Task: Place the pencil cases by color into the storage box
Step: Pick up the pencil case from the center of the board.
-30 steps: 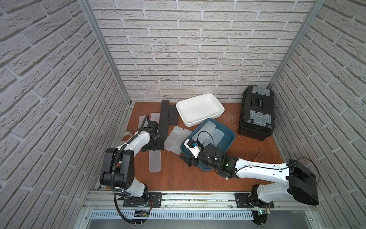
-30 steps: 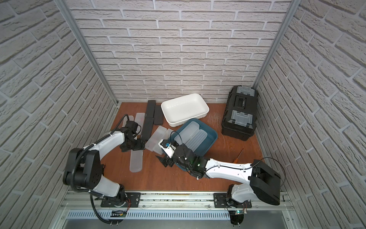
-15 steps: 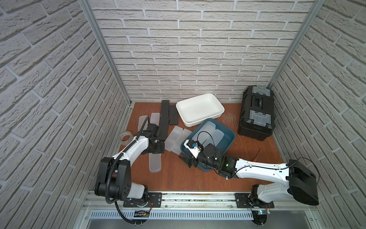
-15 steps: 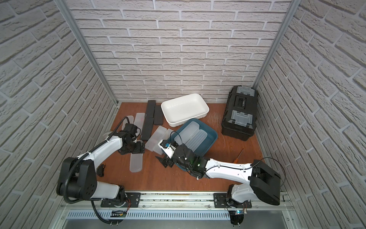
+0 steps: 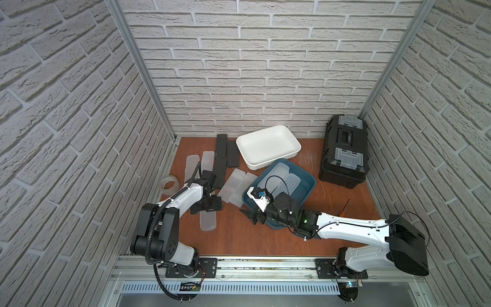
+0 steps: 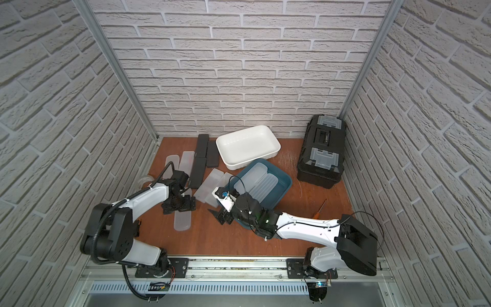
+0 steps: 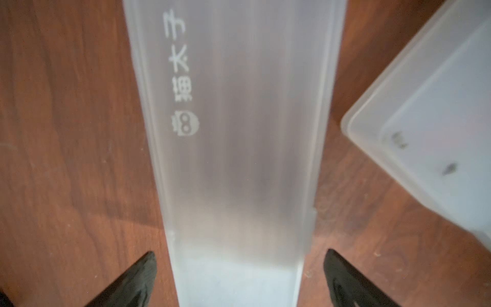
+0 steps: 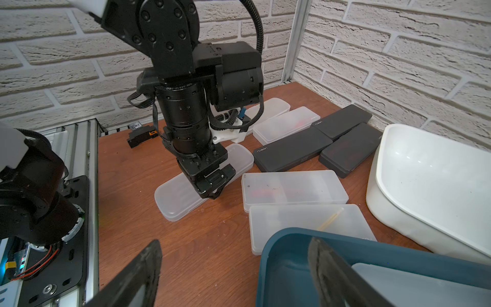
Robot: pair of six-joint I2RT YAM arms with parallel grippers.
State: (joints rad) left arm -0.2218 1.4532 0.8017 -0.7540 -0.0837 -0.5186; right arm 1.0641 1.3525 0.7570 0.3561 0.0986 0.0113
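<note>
The left gripper (image 7: 240, 253) is standing with jaws wide apart astride the long frosted translucent white plastic pencil case (image 7: 233, 133), which is lying flat on the brown wooden table (image 7: 66, 133) right between its fingertips, so the grasp seems to be starting. Next it is needing to close squarely on the case's long edges and lift toward the dark blue plastic storage tub (image 8: 281, 271), above whose edge the right gripper (image 8: 236, 242), jaws apart, is hovering.

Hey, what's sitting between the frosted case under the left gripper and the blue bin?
A pair of frosted cases lying side by side; the right wrist view shows them clearly, both top views too.
</note>
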